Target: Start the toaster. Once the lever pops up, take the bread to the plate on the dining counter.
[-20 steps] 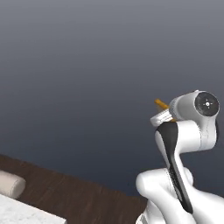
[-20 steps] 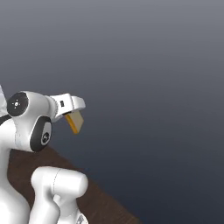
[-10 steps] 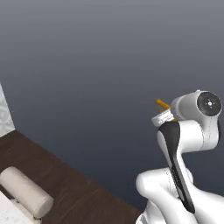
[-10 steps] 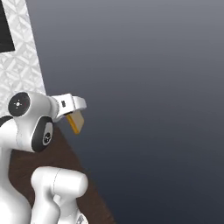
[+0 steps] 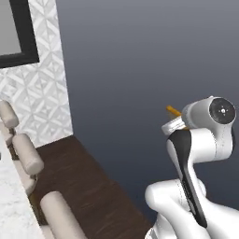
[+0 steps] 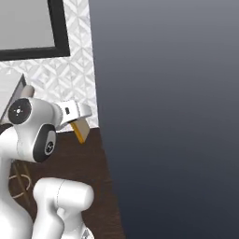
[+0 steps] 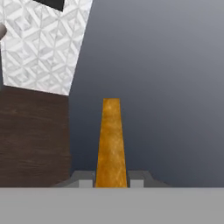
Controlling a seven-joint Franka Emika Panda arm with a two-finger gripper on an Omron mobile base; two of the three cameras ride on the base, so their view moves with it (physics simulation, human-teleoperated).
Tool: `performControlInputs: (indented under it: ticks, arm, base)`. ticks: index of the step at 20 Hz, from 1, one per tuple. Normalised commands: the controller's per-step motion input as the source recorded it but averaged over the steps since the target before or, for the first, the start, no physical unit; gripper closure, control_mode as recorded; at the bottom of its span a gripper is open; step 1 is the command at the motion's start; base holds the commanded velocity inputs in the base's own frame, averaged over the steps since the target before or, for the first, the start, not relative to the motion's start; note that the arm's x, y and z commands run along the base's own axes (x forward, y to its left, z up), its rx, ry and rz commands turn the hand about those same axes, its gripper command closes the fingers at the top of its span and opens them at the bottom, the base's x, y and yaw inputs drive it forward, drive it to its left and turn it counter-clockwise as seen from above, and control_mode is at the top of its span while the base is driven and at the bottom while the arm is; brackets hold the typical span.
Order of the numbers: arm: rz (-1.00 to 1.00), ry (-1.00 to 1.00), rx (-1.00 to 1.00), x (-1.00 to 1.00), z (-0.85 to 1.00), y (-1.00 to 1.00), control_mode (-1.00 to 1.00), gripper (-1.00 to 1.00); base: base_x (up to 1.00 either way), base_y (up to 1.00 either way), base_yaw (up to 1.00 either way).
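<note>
The bread (image 7: 111,140) is a golden-tan slice seen edge-on, standing up between my gripper's (image 7: 111,179) two fingertips, which are shut on its lower end. In the right base view the bread (image 6: 80,130) hangs at a slant from the gripper (image 6: 77,123), held up in the air ahead of the arm. From the left base view, only the tip of the bread (image 5: 173,111) pokes out beyond the gripper (image 5: 174,122). A white marble-look slab, the dining counter (image 5: 10,205), shows at the lower left edge. The toaster and the plate are out of view.
Beige padded stools (image 5: 28,158) stand along the slab over a dark wood floor (image 5: 88,186). A white patterned tile wall (image 5: 42,93) with a black-framed panel (image 6: 32,23) is at the left. Plain dark grey emptiness (image 6: 168,116) lies ahead.
The whole picture has swung as the base turns: the tiled wall, framed panel and stools have come in from the left. The arm keeps its pose with the bread still gripped.
</note>
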Motion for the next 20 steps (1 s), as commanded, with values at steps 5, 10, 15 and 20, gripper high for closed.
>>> performControlInputs:
  ticks: [5, 10, 15, 20]
  arm:
    - [0.0, 0.0, 0.0, 0.0, 0.0, 0.0, 1.0, 1.0]
    - [0.0, 0.0, 0.0, 0.0, 0.0, 0.0, 1.0, 1.0]
    - [0.0, 0.0, 0.0, 0.0, 0.0, 0.0, 1.0, 1.0]
    - [0.0, 0.0, 0.0, 0.0, 0.0, 0.0, 1.0, 1.0]
  base:
    - [1.0, 0.0, 0.63]
    - [1.0, 0.0, 0.68]
    - [1.0, 0.0, 0.74]
    - [0.75, -0.06, 0.81]
